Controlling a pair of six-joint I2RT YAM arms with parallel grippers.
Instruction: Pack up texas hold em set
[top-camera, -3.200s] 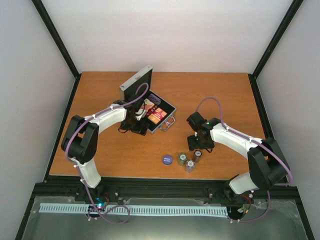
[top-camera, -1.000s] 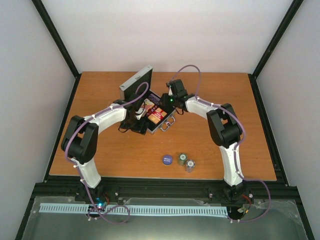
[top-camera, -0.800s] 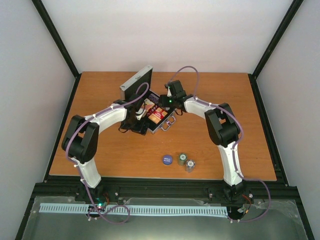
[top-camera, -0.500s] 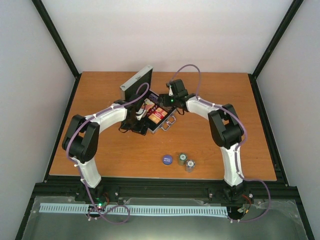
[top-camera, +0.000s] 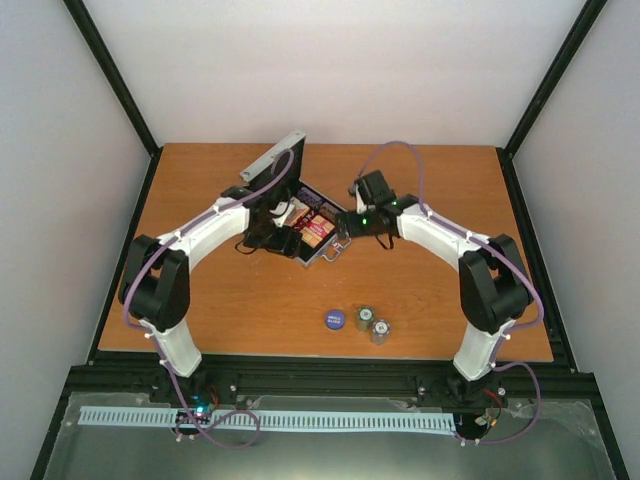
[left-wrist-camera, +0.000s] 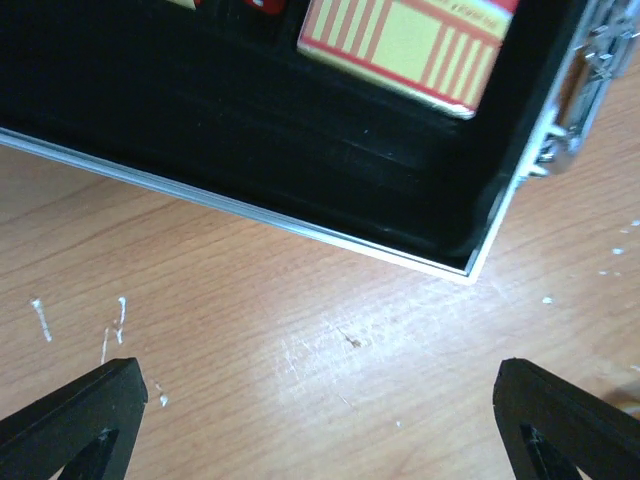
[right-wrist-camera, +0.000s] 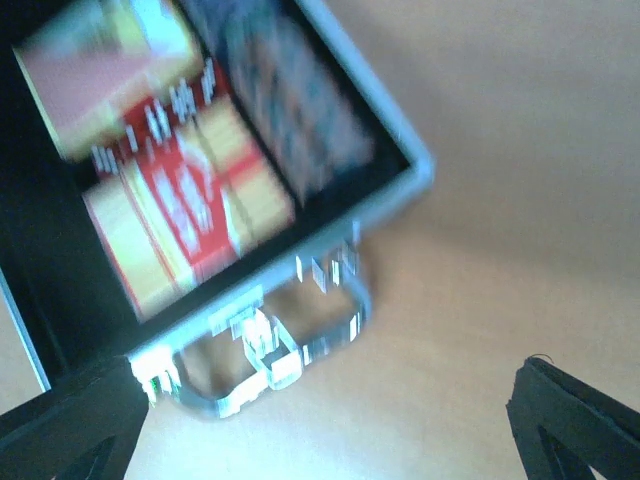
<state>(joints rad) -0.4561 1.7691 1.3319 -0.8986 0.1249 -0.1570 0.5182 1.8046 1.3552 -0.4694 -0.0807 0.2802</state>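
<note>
Chip stacks (top-camera: 372, 323) left out!
Left gripper (left-wrist-camera: 320, 415) and right gripper (right-wrist-camera: 320, 425) gape empty at the case (left-wrist-camera: 300, 224); stacks lie nearward, right arm closer.

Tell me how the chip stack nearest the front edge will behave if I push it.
The chip stack stands upright as a short column, so a high push probably tips or scatters it. Being round, it would likely roll if it fell. A second stack sits close beside it, so a nudge could disturb both.
</note>
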